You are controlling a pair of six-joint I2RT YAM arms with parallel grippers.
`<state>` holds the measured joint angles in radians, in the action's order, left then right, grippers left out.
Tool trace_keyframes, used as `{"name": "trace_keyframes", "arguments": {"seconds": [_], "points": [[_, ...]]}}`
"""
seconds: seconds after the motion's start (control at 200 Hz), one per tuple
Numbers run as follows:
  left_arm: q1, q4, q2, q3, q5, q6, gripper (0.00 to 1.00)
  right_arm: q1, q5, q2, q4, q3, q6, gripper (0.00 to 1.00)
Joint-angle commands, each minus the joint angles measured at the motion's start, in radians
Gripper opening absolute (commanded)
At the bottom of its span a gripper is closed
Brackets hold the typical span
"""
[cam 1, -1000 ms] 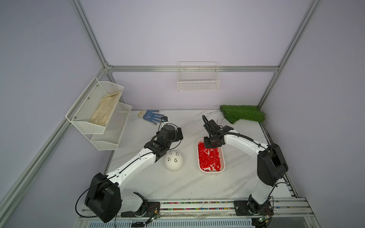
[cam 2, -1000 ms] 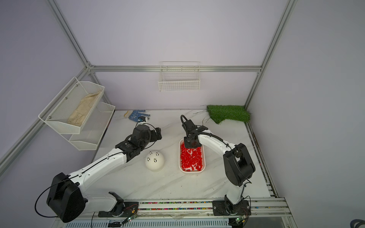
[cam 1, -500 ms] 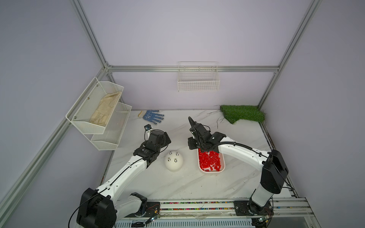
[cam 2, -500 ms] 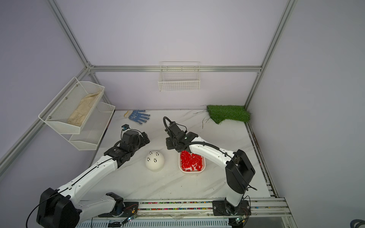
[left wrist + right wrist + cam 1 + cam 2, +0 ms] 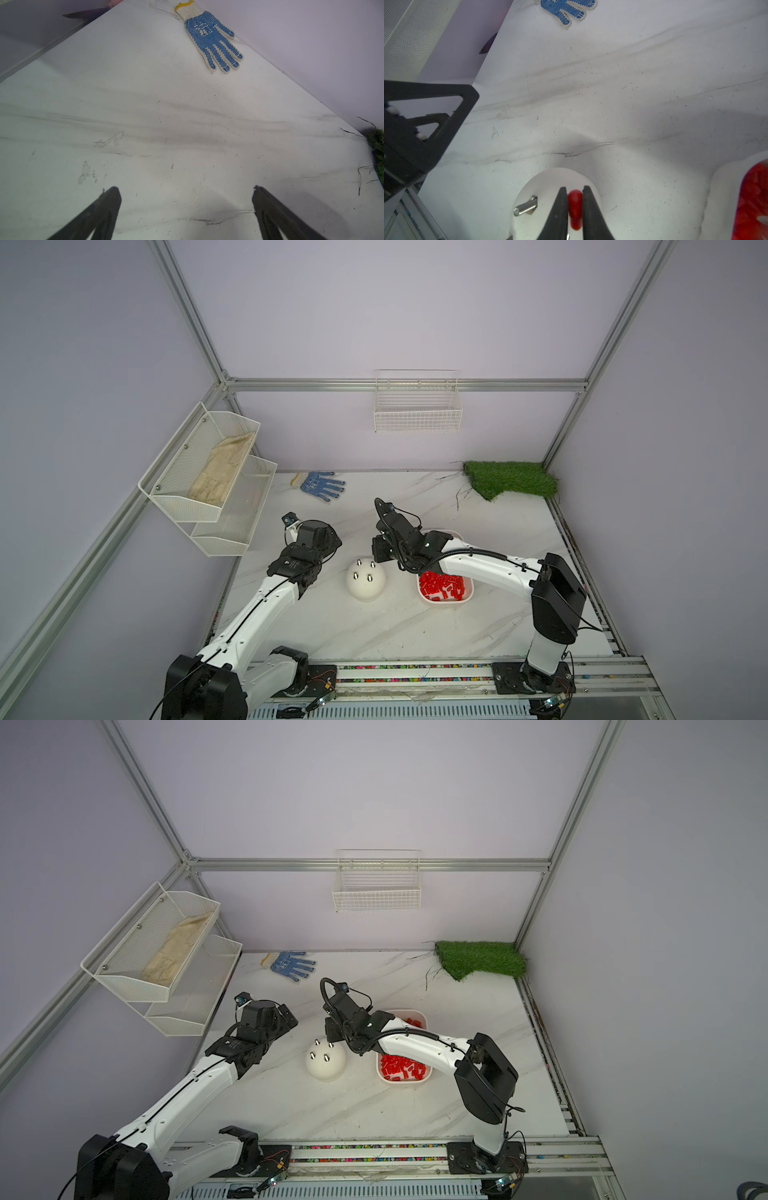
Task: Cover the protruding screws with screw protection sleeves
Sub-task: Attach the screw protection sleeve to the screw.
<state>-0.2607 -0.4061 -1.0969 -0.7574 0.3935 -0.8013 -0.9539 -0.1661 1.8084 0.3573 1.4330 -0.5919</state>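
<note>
Pinched between the right jaws: one red screw protection sleeve [image 5: 575, 207], lying in line with the fingers, its tip just past them. Directly under the tips, the far part of the white dome [image 5: 550, 178]; contact between sleeve and dome not discernible. Just beside the jaws and apart from them, one bare stud of the protruding screws [image 5: 526, 206]; four studs uncovered in both top views [image 5: 368, 578].

To one side, close by, the left arm's black finger [image 5: 436, 124]; to the other, the white tray [image 5: 467, 599] holding loose screw protection sleeves [image 5: 440, 587]. Beyond the dome, bare surface [image 5: 187, 135] as far as the blue-dotted glove [image 5: 212, 41] near the rear wall.

Right arm stretched from the front rail, forearm crossing above the tray, wrist tipped down at the dome.

Left jaws spread wide, nothing between, over bare surface beside the dome; left wrist near the wire shelf [image 5: 224, 531].
</note>
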Motion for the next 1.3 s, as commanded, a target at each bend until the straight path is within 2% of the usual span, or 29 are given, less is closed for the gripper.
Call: {"name": "trace_keyframes", "arguments": {"seconds": [0.0, 1.295], "points": [[0.01, 0.016, -0.018, 0.019, -0.009, 0.002, 1.0, -0.012, -0.006, -0.004, -0.032, 0.018, -0.033, 0.16], [0.011, 0.018, -0.024, 0.003, -0.03, 0.003, 1.0, -0.071, 0.009, -0.04, 0.002, -0.049, -0.091, 0.16]]}}
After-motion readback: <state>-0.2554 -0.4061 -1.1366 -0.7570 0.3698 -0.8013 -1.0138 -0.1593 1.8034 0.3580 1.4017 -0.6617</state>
